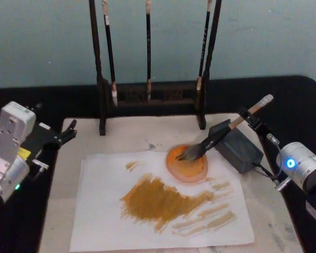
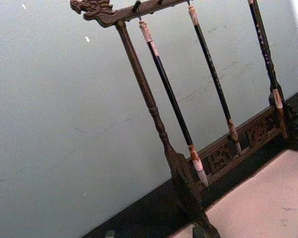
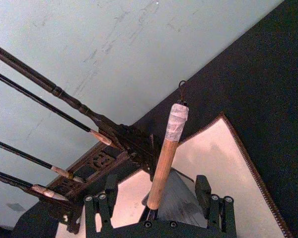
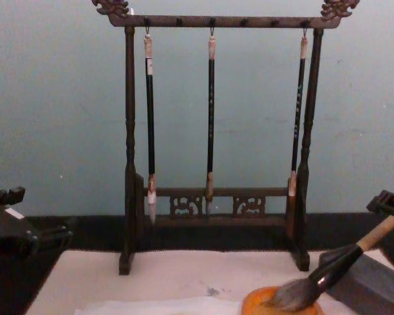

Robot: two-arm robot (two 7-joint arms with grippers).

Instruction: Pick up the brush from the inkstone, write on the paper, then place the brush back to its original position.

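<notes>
The bench (image 1: 300,100) is lying under a dark cloth, and a pale mat (image 1: 137,134) is covering its middle. A tall dark wooden rack (image 4: 210,21) is standing along the far edge of the bench, with three thin brushes hanging from its top bar.

The paper (image 1: 105,221) is lying flat on the mat toward the near edge, carrying broad ochre strokes (image 1: 158,200) across its centre.

The left gripper (image 1: 66,134) is hovering near the left edge of the bench, by the mat's far left corner, with its jaws released and holding nothing.

The right gripper (image 3: 156,179) is reaching in from the right edge of the bench. Its jaws are standing spread on either side of the handle without pressing on it.

A dark grey block (image 1: 237,147) is sitting on the mat just right of the paper's far right corner.

The brush (image 1: 221,134) is leaning across this block, its handle rising toward the right edge. Its tuft is resting in the inkstone (image 1: 192,168), which is sitting on the paper's far right part.
</notes>
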